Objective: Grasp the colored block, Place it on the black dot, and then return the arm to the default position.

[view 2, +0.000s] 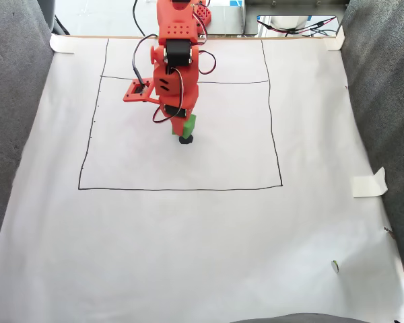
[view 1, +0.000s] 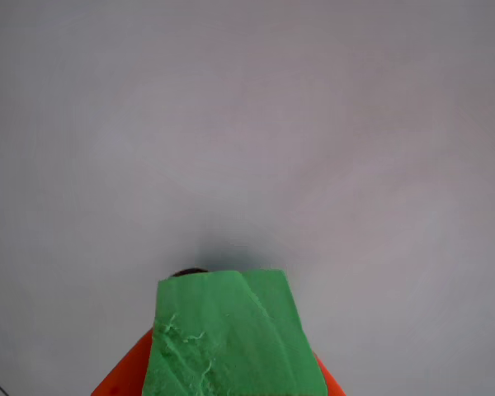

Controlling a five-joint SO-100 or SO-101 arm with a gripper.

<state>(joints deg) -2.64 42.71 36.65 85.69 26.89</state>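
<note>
Two cameras: one close at the gripper, one high and fixed.

Your other view rides close behind the rough green cube point(view 1: 231, 338), looking past it onto the white paper sheet point(view 1: 247, 124). Your fixed view stands well back and high, facing the orange plastic arm point(view 2: 175, 60) from the sheet's near edge. Both share the cube point(view 2: 187, 126) and the small black oval dot point(view 2: 185, 140) peeking beyond it point(view 1: 190, 271).

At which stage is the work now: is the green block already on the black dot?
Done: the gripper has the green block clamped between its orange fingers. In hand: the block hangs right at the black dot, whose edge peeks out beyond it in the other view; whether they touch is unclear. Left: release it, then bring the arm back.
</note>
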